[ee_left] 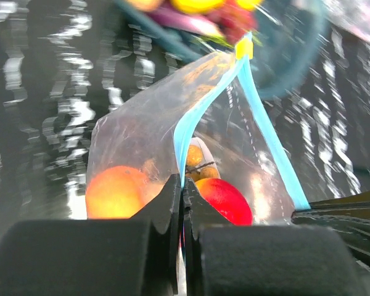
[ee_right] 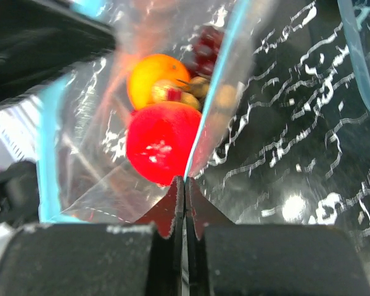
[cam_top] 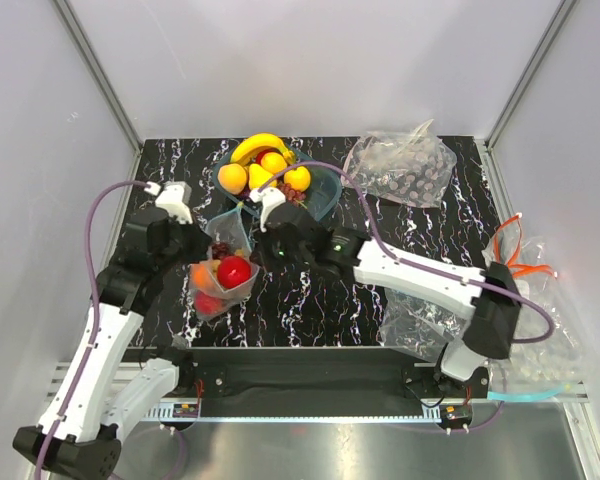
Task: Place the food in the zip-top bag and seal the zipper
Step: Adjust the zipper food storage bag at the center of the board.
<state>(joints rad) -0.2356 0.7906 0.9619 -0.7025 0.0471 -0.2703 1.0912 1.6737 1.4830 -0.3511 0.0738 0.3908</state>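
Because the bag [cam_top: 223,278] is thin, slick film, I judge it light and floppy, likely to sag or fold wherever nothing holds it. The firmer blue zipper [ee_left: 262,120] along its mouth is the sensible place to grip, and both tools are there. The left gripper [ee_left: 181,188] has its fingers pressed together on one side of the strip. The right gripper [ee_right: 184,185] is clamped on the other side.

The bag hangs over the table [cam_top: 400,230] at about nine o'clock from its middle. The bowl [cam_top: 327,196] sits near it, at one o'clock.

The overhead view shows the banana [cam_top: 262,143] and yellow fruit waiting in the bowl. The left wrist view shows the mouth held apart in a wedge. The right wrist view looks in past the apple [ee_right: 160,148] and orange [ee_right: 149,75] to the grapes [ee_right: 205,48] and nut cluster [ee_right: 200,89].
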